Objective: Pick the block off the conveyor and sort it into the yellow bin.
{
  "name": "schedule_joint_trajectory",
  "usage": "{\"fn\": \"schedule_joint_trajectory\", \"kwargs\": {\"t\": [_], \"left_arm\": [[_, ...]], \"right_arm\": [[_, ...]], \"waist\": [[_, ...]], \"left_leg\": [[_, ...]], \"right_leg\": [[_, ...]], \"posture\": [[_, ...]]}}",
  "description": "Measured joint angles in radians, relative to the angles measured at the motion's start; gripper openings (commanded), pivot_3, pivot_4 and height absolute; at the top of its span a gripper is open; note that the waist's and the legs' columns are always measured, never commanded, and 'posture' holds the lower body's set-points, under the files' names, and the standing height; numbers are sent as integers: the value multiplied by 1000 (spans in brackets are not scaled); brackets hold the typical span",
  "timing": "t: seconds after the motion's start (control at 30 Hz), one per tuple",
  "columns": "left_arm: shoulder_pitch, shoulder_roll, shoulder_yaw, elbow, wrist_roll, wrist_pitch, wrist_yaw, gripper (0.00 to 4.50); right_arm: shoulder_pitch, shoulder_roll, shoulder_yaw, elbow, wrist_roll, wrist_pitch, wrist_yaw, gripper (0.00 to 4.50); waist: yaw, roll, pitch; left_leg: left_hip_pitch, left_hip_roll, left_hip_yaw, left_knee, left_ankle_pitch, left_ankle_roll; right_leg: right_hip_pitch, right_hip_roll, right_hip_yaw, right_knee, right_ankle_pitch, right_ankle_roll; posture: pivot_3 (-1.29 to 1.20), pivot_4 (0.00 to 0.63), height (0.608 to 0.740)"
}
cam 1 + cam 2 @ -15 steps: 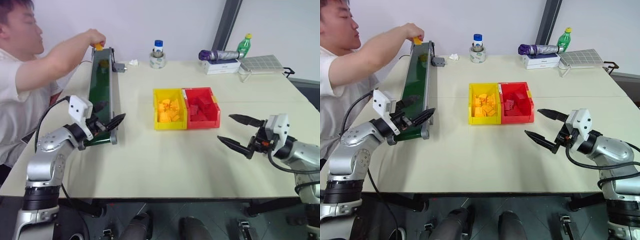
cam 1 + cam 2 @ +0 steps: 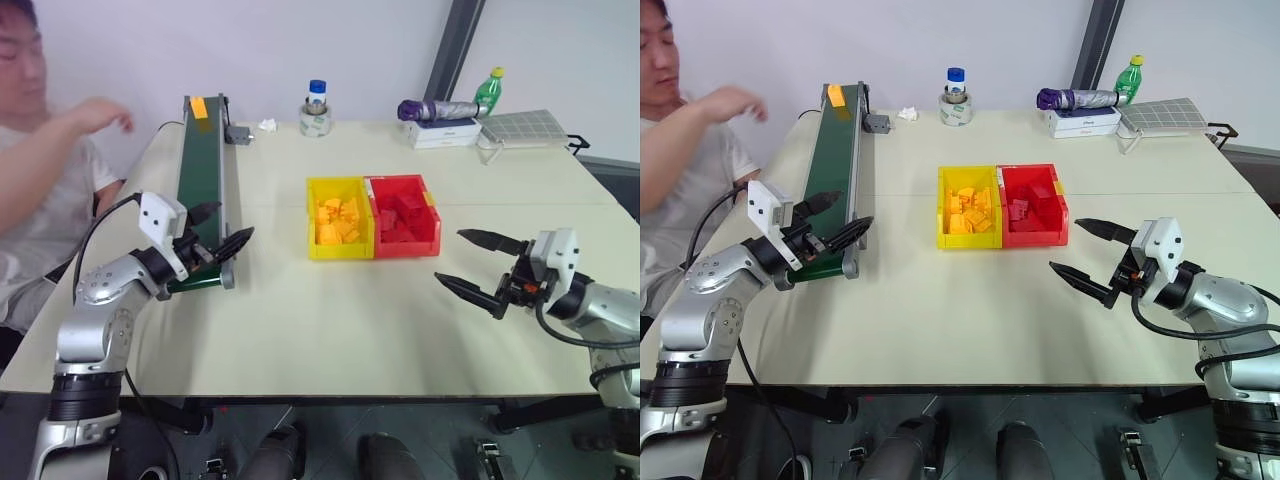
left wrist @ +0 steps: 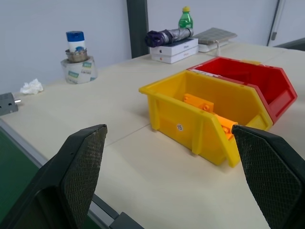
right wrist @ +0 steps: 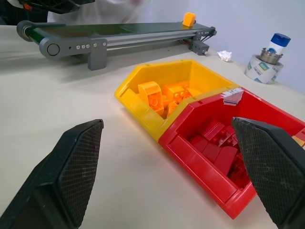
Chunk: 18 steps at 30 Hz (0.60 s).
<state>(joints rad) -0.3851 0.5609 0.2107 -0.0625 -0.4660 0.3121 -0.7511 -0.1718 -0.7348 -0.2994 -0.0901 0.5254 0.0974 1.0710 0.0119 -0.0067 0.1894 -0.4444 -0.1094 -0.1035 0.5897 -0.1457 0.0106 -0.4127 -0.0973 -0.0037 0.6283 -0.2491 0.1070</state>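
The block [image 2: 199, 106] is small and yellow-orange and lies at the far end of the conveyor [image 2: 201, 170], a dark green belt in a grey frame. My left gripper [image 2: 233, 219] hovers open over the belt's near end, with nothing between its fingers. The yellow bin [image 2: 312, 218] stands mid-table and holds several yellow-orange blocks. In the left wrist view the yellow bin [image 3: 190, 121] stands ahead, between the open fingers. My right gripper [image 2: 448, 255] hangs open above the table, right of the bins. The right wrist view also shows the block [image 4: 189, 18] far off on the belt.
A red bin [image 2: 432, 222] full of red blocks is joined to the yellow bin's right side. A person sits at the left, a hand [image 2: 100, 113] raised beside the belt. At the back stand a tape roll with a bottle [image 2: 316, 112], white boxes [image 2: 445, 133] and a green bottle [image 2: 488, 90].
The person's hand has let go of the block on the belt's far end and drawn back to the left. Both grippers have kept still.
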Motion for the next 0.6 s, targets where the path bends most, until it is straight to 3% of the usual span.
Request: {"fn": "schedule_joint_trajectory", "kwargs": {"t": [0.17, 0.5, 0.6], "left_arm": [[58, -48, 21, -70, 9, -14, 107, 4427], [301, -330, 41, -274, 211, -119, 528, 4427], [335, -375, 32, -285, 254, -122, 604, 4427]], "right_arm": [[-1, 0, 2, 0, 0, 0, 1, 4500], [-5, 2, 11, 13, -1, -8, 12, 4500], [-11, 3, 15, 17, -1, -10, 12, 4500]], "waist": [[0, 0, 0], [2, 0, 0], [4, 0, 0]], "left_leg": [[0, 0, 0, 0, 0, 0], [0, 0, 0, 2, 0, 0], [0, 0, 0, 2, 0, 0]], "right_leg": [[0, 0, 0, -1, 0, 0], [3, 0, 0, -1, 0, 0], [3, 0, -1, -1, 0, 0]], "posture": [[0, 150, 740], [0, 150, 740], [0, 150, 740]]}}
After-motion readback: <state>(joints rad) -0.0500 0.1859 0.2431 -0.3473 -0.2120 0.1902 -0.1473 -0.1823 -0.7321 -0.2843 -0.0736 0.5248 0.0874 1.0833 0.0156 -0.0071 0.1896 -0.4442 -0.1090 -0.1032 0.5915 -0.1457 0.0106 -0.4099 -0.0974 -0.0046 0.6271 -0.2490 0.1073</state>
